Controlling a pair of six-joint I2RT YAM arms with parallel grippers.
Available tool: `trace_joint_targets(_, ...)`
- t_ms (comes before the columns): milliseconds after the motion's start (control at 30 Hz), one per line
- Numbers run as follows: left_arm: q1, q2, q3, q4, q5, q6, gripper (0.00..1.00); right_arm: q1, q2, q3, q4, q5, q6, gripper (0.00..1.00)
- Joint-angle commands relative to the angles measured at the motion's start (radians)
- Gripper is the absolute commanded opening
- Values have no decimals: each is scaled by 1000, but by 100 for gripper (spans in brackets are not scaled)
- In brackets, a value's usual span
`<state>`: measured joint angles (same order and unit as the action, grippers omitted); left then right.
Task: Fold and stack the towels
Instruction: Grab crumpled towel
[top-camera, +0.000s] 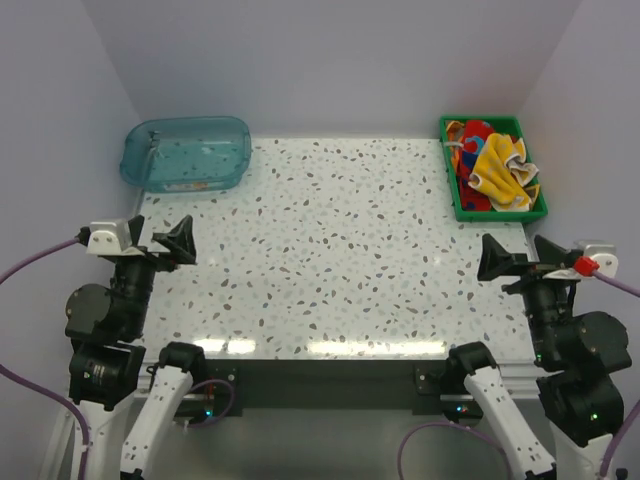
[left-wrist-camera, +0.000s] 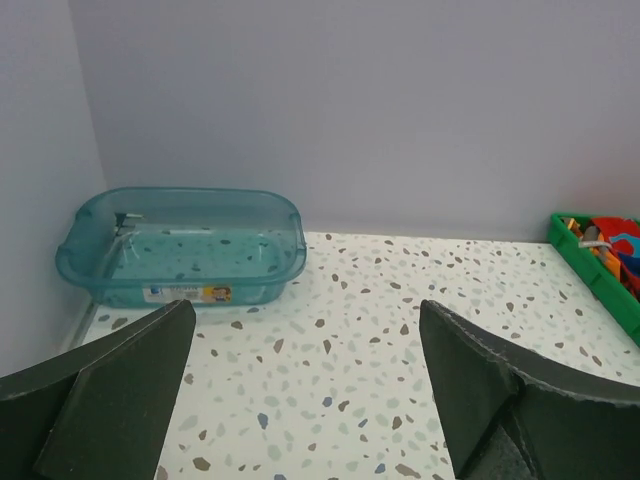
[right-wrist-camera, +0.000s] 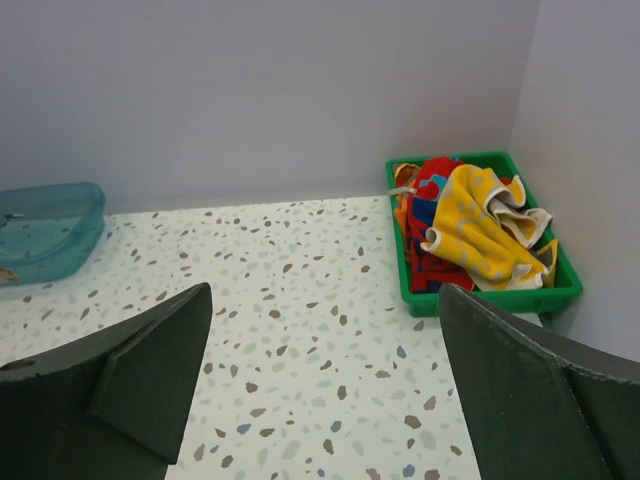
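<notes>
Top view, with my two wrist views.

(a) White speckled terrazzo-pattern table (top-camera: 330, 260): the work surface. No folded cloth and no stack shows on it.

(b) Clear blue-green plastic tub (top-camera: 186, 152), at about eleven o'clock in the far left corner. I see no cloth in it.

(c) Green rectangular plastic tray (top-camera: 500, 213), at about one o'clock by the right wall. It holds every towel I can see.

(d) Crumpled heap of small printed towels (top-camera: 500, 165): a yellow one with a cream edge lies on top, over red, blue and orange cloth. How many lie beneath I cannot tell. None is spread flat or folded.

(e) My left gripper (top-camera: 158, 240), at about eight o'clock: jaws spread wide, nothing between them, well apart from the tray.

(f) My right gripper (top-camera: 522, 255), at about four o'clock: jaws likewise wide and holding nothing, near the tray's near end but not touching it.

Judgement: the task stands at its very start, with every fold and the whole stack left to do. The right gripper is the better placed to draw the first towel.
</notes>
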<state>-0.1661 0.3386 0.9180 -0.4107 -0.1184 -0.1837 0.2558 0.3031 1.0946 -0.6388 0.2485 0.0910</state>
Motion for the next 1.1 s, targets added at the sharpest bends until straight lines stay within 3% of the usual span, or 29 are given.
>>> trace_joint_targets(0, -4, -3, -4, -7, 13, -29, 100, -3, 48, -16, -1, 34, 35, 99)
trace_joint_targets(233, -4, 72, -1, -85, -15, -98, 100, -3, 195, -52, 31, 81, 101, 99)
trace_joint_targets(433, -4, 155, -34, -114, 74, -163, 100, -3, 539, 7, 62, 158, 199, 99)
trace_joint_targets(567, -4, 168, -68, -96, 137, -198, 100, -6, 810, 137, 68, 293, 225, 99)
trace_joint_targets(633, -4, 166, -88, -83, 160, -204, 100, -44, 959, 180, 77, 351, 236, 99)
trace_joint_targets(867, -9, 169, -81, -100, 142, -146, 100, -236, 1353, 402, 116, 279, 334, 98)
trace_joint_targets(1067, -21, 192, -61, -103, 129, -114, 100, -346, 1577, 556, 152, 238, 358, 84)
